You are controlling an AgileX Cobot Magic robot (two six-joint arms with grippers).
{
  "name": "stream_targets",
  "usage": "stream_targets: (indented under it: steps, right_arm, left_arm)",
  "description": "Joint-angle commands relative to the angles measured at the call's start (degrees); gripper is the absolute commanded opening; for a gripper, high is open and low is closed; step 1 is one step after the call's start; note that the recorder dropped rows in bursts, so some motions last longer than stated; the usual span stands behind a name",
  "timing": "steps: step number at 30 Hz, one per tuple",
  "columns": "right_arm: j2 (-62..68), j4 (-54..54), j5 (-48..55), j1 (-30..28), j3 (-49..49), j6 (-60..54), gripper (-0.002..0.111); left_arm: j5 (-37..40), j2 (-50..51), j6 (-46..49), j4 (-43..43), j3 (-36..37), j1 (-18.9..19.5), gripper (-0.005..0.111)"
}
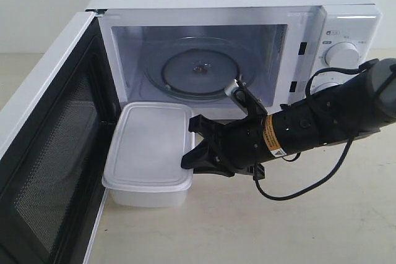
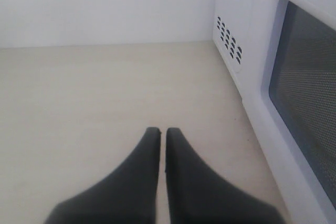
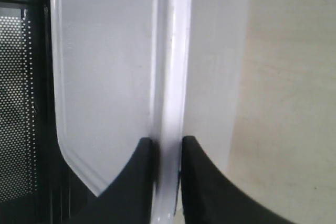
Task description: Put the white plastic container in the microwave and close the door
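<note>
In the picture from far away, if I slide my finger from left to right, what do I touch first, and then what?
open door → white plastic container → right claw, pinching the container's rim → black arm

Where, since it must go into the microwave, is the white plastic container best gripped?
Grip the white plastic container by its right long-side lid rim, from the right: that thin lip overhangs the wall, and the open door blocks the left.
</note>
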Motion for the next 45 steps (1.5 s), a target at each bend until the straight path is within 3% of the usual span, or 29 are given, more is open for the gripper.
stream_targets:
  steps: [1, 8, 19, 36, 45]
  right_arm:
    - [-0.1, -1.4, -0.6, 0.0, -0.1, -1.6, 0.000]
    - [-0.7, -1.4, -1.3, 0.0, -0.1, -4.3, 0.000]
    - [-12.6, -1.4, 8.1, 0.0, 5.3, -4.2, 0.000]
    - [-12.6, 1.1, 8.6, 0.0, 5.5, -4.2, 0.000]
    - [-7.3, 0.2, 3.9, 0.0, 5.5, -4.1, 0.000]
  left_arm:
    - [-0.1, -0.2, 0.1, -0.2, 0.2, 0.2, 0.004]
    - [-0.1, -0.2, 0.1, -0.2, 0.2, 0.2, 0.004]
    - [-0.1, -0.2, 0.1, -0.2, 0.2, 0.2, 0.004]
    - [-0.1, -0.2, 0.1, -0.2, 0.2, 0.2, 0.004]
    - [-0.1, -0.2, 0.1, -0.2, 0.2, 0.2, 0.004]
